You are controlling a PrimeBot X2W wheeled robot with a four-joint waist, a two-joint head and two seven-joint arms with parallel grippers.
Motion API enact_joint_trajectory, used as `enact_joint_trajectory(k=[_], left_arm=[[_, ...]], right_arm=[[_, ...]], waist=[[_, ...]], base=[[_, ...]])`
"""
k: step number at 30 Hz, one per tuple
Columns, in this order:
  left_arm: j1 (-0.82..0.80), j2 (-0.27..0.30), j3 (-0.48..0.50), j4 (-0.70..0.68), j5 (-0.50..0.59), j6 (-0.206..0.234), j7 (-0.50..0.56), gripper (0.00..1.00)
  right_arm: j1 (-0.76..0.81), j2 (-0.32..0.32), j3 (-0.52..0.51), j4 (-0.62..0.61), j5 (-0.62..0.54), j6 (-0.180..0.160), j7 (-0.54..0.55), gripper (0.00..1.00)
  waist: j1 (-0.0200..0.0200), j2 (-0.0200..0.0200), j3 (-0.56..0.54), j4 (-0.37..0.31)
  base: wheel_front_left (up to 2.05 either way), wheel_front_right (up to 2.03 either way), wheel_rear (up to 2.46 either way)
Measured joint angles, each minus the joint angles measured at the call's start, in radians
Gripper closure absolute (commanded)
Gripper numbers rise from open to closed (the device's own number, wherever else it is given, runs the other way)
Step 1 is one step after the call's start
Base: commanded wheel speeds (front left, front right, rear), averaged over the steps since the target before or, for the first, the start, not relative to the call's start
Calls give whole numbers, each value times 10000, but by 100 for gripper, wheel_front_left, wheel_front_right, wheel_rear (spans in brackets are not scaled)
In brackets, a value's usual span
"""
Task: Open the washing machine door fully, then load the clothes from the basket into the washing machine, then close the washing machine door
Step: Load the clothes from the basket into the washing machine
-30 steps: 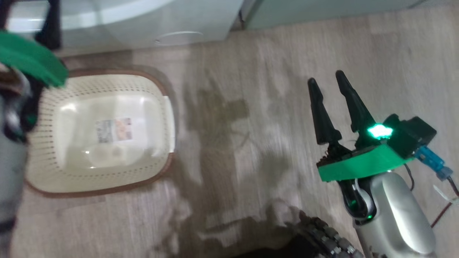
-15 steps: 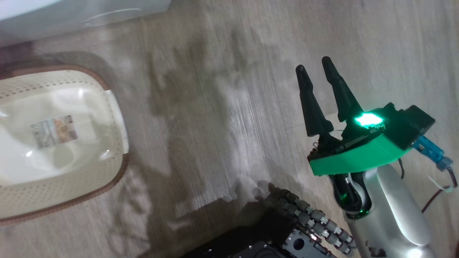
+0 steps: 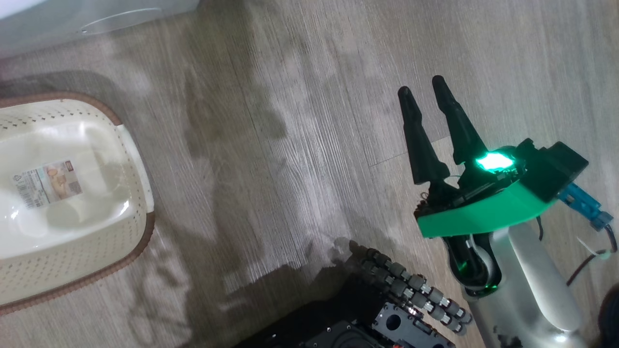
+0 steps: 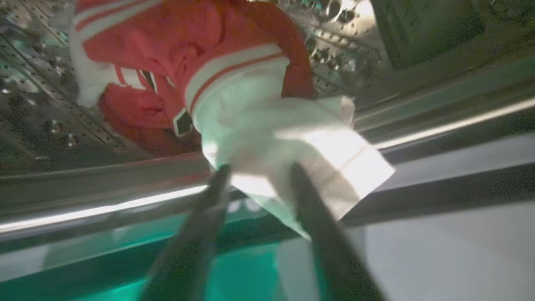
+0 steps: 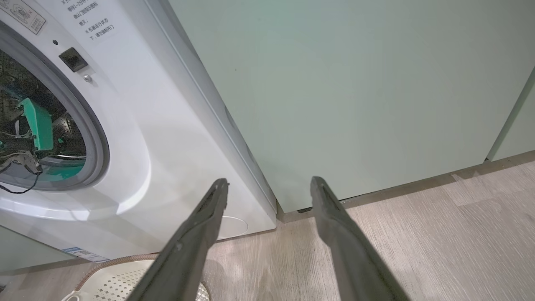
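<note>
The clothes (image 4: 188,62) are seen in the washing machine (image 5: 167,125). A white flap (image 4: 334,159) is hung over its edge, between the half-open fingers of the left gripper (image 4: 261,167). A grip cannot be told. The right gripper (image 3: 420,86) is spread wide, nothing held. The flap could be dragged out or trapped by the door.

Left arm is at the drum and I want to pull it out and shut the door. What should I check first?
1. Basket empty: ok.
2. Clothes fully inside the washing machine: not ok, a white part drapes over the drum's lip.
3. Left gripper free of that fabric: cannot tell; its fingers straddle it.
4. Right gripper open, empty, over the floor: ok.
5. Washing machine door fully open: cannot tell.
</note>
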Motion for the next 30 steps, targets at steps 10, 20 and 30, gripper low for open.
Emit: enact_joint_trajectory(k=[10, 20, 30], left_arm=[[-402, 276, -245, -497, 326, -33, -169, 100], [-1678, 696, -297, -403, 1455, 305, -2454, 100], [-2205, 738, -663, 619, 1708, 128, -2084, 100]], right_arm=[[-25, 0, 81, -132, 257, 0, 0, 0], [-244, 12, 278, -307, 629, 0, 0, 0], [-187, 19, 337, -359, 803, 0, 0, 0]], waist=[[0, 0, 229, -105], [1, 0, 772, -608], [1, 0, 1277, -780]], base=[[0, 0, 0], [0, 0, 0], [0, 0, 0]])
